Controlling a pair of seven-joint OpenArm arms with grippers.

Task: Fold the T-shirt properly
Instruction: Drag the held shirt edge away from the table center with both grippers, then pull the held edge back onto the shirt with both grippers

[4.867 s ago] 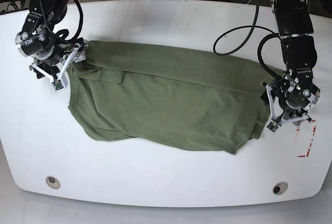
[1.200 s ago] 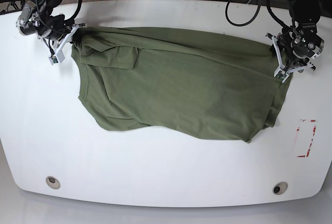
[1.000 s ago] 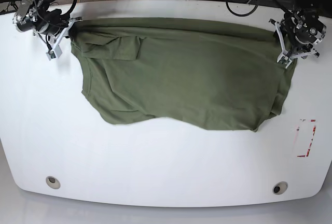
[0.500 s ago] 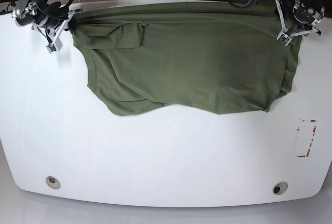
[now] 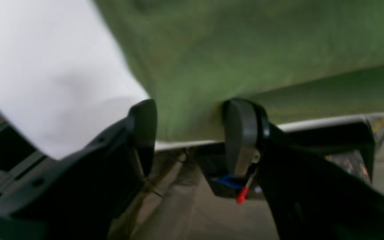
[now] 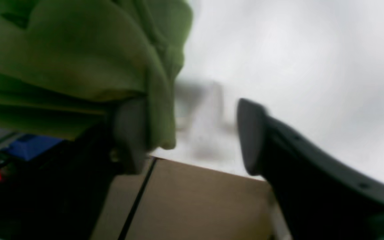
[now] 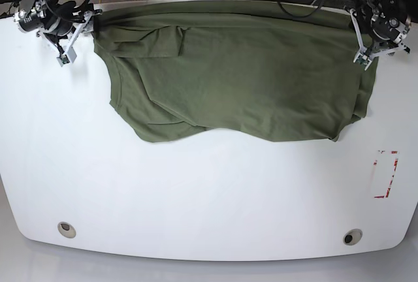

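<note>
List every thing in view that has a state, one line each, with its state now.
T-shirt: spread flat at the table's far edge, left part bunched in folds.
Left claw: open, fabric between its fingers.
Right claw: open, fabric against one finger.
Table: white, bare at the near side.

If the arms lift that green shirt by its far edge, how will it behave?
The T-shirt would probably hang limp, since it already lies in soft wrinkles. Its free near edge looks likely to drag and bunch. With both sets of jaws apart on the cloth, it may slip out.

Left gripper (image 5: 192, 133) fingers (image 5: 242, 133) apart, T-shirt (image 5: 245, 50) edge between.
</note>
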